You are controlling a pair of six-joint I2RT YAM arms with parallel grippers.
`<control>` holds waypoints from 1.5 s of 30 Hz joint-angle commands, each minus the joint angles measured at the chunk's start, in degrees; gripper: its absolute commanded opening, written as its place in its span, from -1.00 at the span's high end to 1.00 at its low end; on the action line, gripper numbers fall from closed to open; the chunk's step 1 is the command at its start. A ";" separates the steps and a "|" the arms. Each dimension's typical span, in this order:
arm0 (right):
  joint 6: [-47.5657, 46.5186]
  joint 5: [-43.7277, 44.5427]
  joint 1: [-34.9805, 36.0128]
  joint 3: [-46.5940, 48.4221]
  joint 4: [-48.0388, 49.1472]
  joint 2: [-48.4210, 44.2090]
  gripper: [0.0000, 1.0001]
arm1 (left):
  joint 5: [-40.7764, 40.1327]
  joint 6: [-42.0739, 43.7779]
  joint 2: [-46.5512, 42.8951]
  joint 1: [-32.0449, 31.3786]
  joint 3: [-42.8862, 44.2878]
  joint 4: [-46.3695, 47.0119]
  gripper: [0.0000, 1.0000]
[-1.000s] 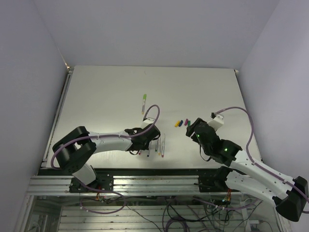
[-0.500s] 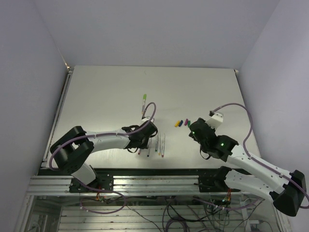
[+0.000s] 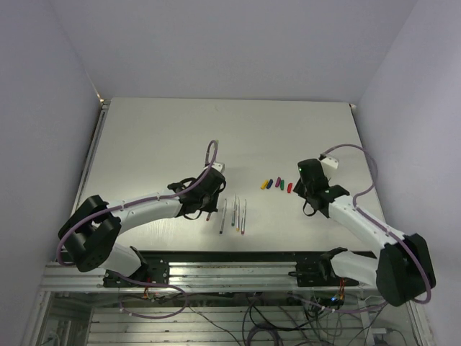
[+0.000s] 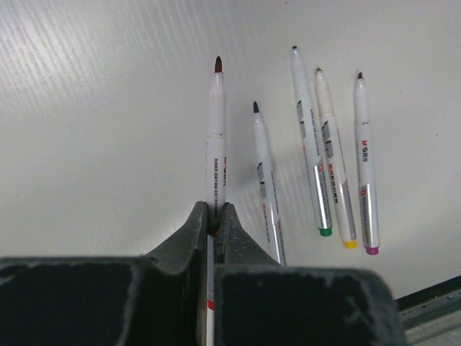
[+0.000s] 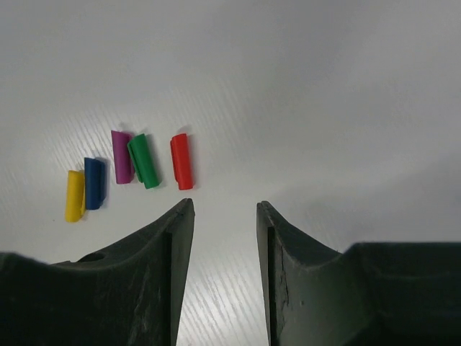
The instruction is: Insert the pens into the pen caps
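Left pincer [image 4: 215, 216] is clamped shut on the red-tipped pen [image 4: 217, 137], while four more pens [image 4: 317, 166] lie alongside on the worktop [image 4: 108, 108]. Right pincer [image 5: 225, 216], part-open and empty, hovers just short of the red cap [image 5: 181, 161]. Next job, I'd say: grip that cap and line it up with the tip. The barrel print is too small to read.

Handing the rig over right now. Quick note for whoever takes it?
Left gripper: shut on the red-tipped pen.
Right gripper: open, nothing between the jaws, just short of the red cap.
Other four pens lie side by side on the table; other four caps lie loose beside the red one.
Done: light-green pen capped.
Left: the other five pens.
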 commanded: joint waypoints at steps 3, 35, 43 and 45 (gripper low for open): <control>-6.07 -6.37 -0.98 2.01 8.83 8.38 0.21 | 4.89 0.82 -2.48 0.69 1.07 5.33 0.86; -10.17 -6.48 -1.16 7.28 16.39 27.40 0.23 | 11.17 2.23 -0.78 2.25 2.73 8.84 0.86; -9.85 -7.25 -1.56 6.11 17.59 29.16 0.27 | 11.32 2.16 0.07 2.34 2.92 8.74 0.86; -9.42 -7.56 -1.60 5.58 17.53 29.13 0.31 | 11.35 2.15 0.28 2.35 3.01 8.72 0.86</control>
